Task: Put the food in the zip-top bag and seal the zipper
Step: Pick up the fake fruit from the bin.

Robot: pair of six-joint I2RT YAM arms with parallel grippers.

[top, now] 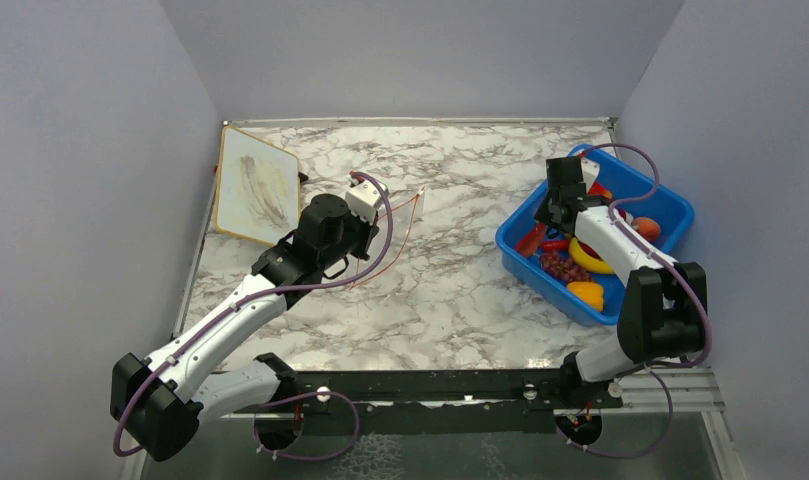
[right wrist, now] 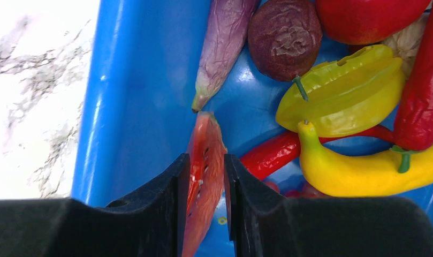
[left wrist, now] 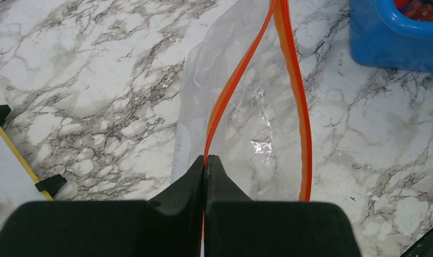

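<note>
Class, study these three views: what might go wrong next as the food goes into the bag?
1. The left jaws pinch only one strip of the zipper. The bag could slip free, or its mouth could sag shut.
2. The right jaws flank a thin red slice, which may twist or drop when lifted.
3. The eggplant lies right by the slice in the bin and might be nudged.

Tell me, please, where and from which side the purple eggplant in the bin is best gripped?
Probably across its slim half near the stem tip, from above, fingers either side of its length. The purple eggplant lies flat on the floor of the blue bin; bare floor shows on both sides there, while the dark round fruit crowds its thicker end.
</note>
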